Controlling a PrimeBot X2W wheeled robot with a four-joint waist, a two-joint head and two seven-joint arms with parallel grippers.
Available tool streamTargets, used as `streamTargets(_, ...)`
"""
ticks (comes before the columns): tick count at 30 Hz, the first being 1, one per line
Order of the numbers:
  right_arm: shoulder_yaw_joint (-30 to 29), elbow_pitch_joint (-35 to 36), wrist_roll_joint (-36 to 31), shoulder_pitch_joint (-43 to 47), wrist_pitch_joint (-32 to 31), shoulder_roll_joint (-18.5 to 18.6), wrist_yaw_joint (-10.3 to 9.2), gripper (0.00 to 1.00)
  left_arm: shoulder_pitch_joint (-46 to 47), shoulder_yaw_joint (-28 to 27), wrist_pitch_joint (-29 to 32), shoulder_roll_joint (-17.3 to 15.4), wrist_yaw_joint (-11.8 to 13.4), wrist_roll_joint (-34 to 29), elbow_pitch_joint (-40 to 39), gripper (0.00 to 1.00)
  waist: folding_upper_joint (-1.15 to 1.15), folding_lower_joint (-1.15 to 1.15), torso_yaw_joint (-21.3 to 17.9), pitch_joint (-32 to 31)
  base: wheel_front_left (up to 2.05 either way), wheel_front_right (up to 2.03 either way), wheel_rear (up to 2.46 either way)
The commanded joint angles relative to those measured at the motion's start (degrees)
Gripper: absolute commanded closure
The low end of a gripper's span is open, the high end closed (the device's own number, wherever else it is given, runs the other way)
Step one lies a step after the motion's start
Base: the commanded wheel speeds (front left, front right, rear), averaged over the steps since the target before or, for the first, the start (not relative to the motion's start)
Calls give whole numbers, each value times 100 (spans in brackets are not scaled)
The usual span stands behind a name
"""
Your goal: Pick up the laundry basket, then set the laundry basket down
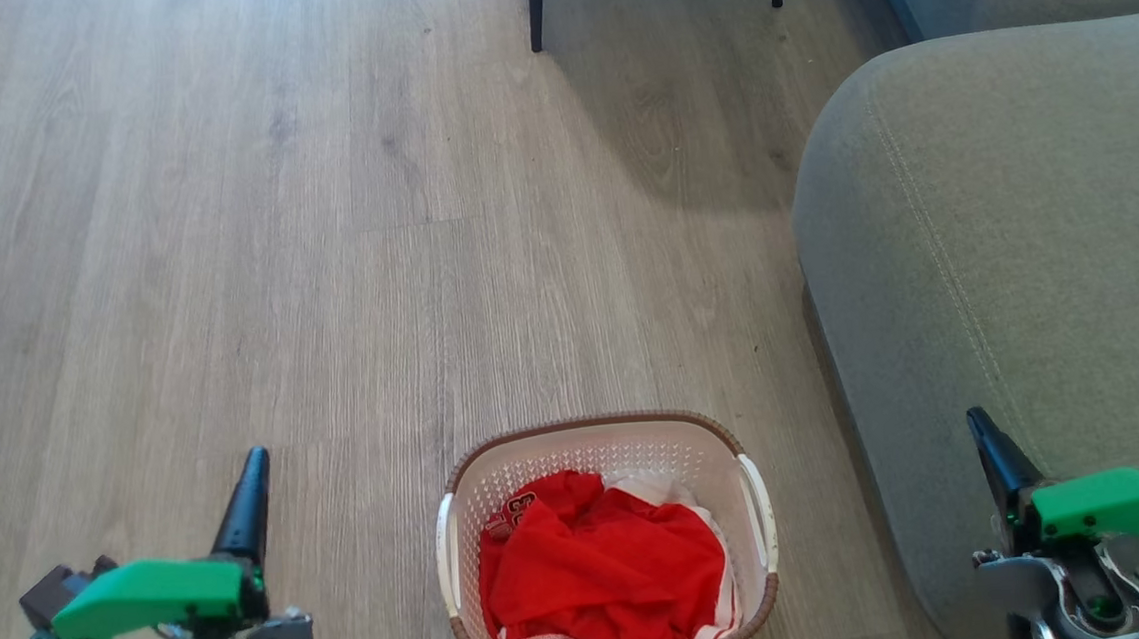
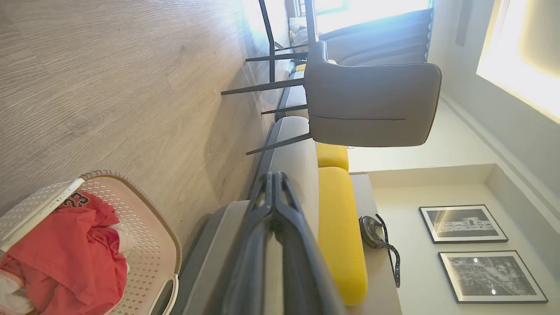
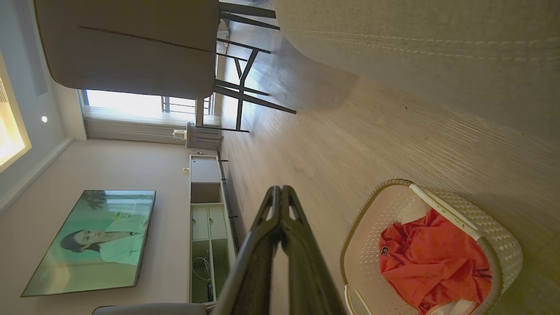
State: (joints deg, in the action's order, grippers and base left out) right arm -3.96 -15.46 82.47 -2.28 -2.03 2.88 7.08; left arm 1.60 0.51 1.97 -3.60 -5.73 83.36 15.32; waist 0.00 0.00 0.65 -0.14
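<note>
We see the laundry basket [image 1: 629, 453] standing on the wooden floor [image 1: 322, 226] between our two grippers, just left of the grey sofa [image 1: 1004, 229]. Its near rim lies almost at the head view's bottom edge, and the white garment [image 1: 657, 491] is mostly buried under the red cloth [image 1: 597, 568]. The left gripper [image 1: 255, 457] and right gripper [image 1: 977, 419] hover apart from it, each with fingers pressed together on nothing; both wrist views cut the basket off at the frame edge

head view looks steeply down at floor [image 1: 223, 233] — wrist views, rolled sideways, share its laundry basket [image 1: 589, 453]
</note>
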Motion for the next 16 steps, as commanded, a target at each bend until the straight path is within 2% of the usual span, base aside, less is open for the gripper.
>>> streamTargets(1,54,175,135,-283,-67,112,36,100,336,-246,37,-81,-67,122,-173,100,0,0,-3,2,0,0,0)
streamTargets(16,-106,153,1095,-377,-325,109,41,100,442,-509,296,-68,-176,1042,-136,100,0,0,-65,32,0,0,0)
